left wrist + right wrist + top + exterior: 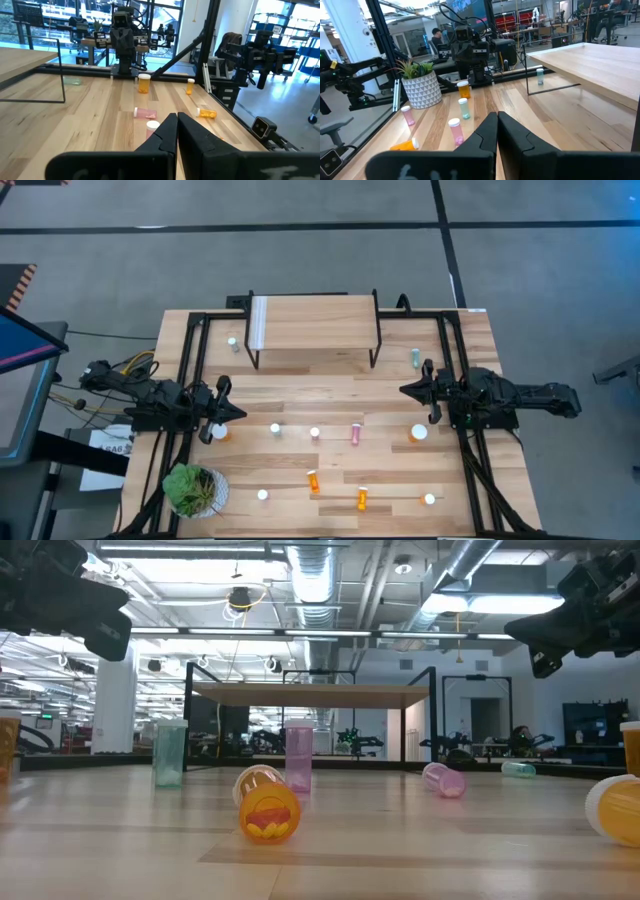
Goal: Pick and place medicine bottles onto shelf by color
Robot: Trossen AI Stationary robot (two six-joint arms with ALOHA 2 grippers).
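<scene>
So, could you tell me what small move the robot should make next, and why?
Probably open the right gripper and lower it toward the wide orange bottle standing just beside it. Both grippers are shut and empty above the table, the shelf top is bare, and every bottle is on the tabletop. The left gripper waits at its side.

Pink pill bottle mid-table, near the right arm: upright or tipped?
Tipped. The pink pill bottle with the white cap shows its full side from above, and the left wrist view shows it lying flat on the light wooden tabletop.
</scene>
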